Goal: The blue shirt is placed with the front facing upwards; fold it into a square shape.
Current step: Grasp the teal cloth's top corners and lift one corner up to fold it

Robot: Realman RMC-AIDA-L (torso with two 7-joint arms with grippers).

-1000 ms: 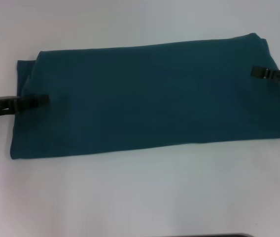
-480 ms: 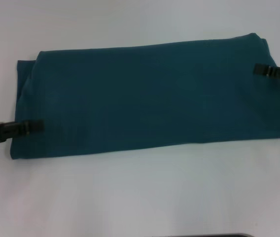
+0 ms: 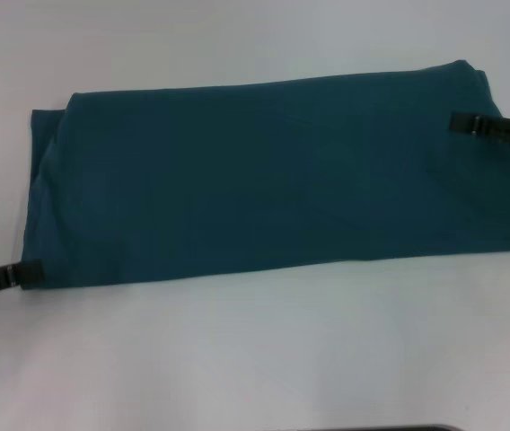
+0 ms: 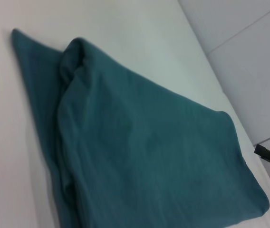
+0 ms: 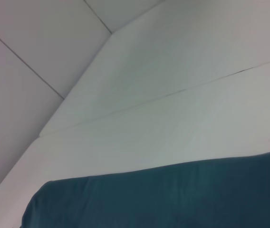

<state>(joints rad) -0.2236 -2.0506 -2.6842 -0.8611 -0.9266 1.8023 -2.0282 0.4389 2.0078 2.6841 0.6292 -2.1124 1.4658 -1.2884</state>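
White table [image 3: 255,359], folded blue shirt [image 3: 273,171].

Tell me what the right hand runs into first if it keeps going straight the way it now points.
Most likely the blue shirt. In the head view the right hand points toward the robot's left, its tip already over the shirt's right end. Height above the cloth is unclear, so it may skim over the fabric rather than catch it.
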